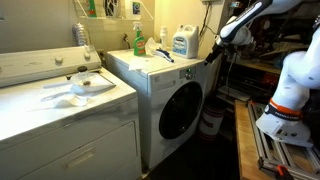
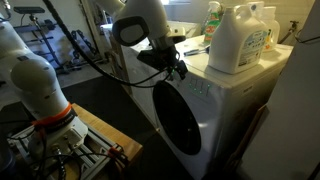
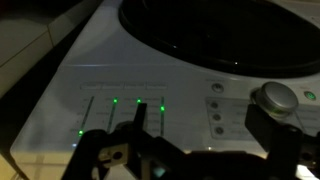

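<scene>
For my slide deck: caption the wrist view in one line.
Open gripper faces the washer's control panel up close, green lights lit, knob at right.

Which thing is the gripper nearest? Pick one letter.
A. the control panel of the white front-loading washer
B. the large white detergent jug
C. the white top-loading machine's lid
A: the black gripper sits at the upper front edge of the white front-loading washer; the wrist view shows its green-lit control panel close ahead.

The detergent jug [image 1: 182, 42] stands on the washer [image 1: 170, 95], beside another appliance [image 1: 60, 120].

Arm [image 2: 140, 30] reaches forward, claw [image 2: 176, 68] spread apart.
</scene>
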`<control>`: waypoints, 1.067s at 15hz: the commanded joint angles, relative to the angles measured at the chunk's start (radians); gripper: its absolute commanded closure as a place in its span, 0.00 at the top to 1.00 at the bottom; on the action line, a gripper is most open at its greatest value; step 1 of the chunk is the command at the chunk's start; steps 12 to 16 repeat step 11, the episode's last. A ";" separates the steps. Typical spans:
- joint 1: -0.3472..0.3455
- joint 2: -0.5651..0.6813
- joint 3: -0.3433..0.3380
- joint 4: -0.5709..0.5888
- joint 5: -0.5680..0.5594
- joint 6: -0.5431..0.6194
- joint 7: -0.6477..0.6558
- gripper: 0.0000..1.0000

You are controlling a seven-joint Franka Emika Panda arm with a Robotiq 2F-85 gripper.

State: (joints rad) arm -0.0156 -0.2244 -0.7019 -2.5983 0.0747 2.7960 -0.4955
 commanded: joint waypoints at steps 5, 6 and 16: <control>-0.312 -0.431 0.344 -0.118 -0.091 -0.157 0.287 1.00; -0.322 -0.489 0.352 -0.141 -0.124 -0.193 0.221 1.00; -0.303 -0.472 0.346 -0.118 -0.107 -0.181 0.236 1.00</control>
